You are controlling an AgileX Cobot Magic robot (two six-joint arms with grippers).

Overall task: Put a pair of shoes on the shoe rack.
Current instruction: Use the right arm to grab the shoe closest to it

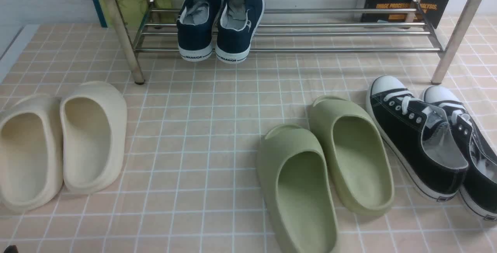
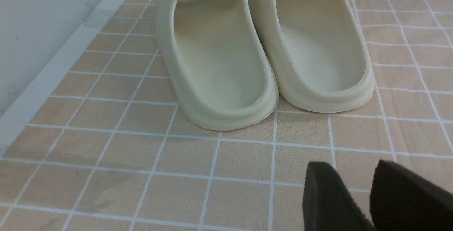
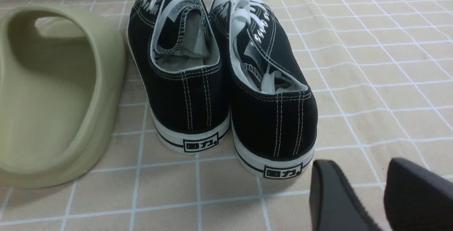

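The pair of black canvas low-top sneakers (image 1: pixel 413 140) with white toe caps stands side by side, touching, by the right edge of the pink tiled counter (image 1: pixel 217 129). Their toes point toward the low rack of shiny chrome tubes (image 1: pixel 330 49) along the far edge, and the olive-green foam slides (image 1: pixel 349 156) lie just beside them. They look light, with soft canvas over stiff rubber soles, so the heel collars seem the firmest hold. The right gripper (image 3: pixel 357 174) hangs just behind the heels, fingers moderately spread, touching nothing. The left gripper (image 2: pixel 350 176), likewise spread and empty, hangs behind the cream foam slides (image 2: pixel 219 64) near the left edge.
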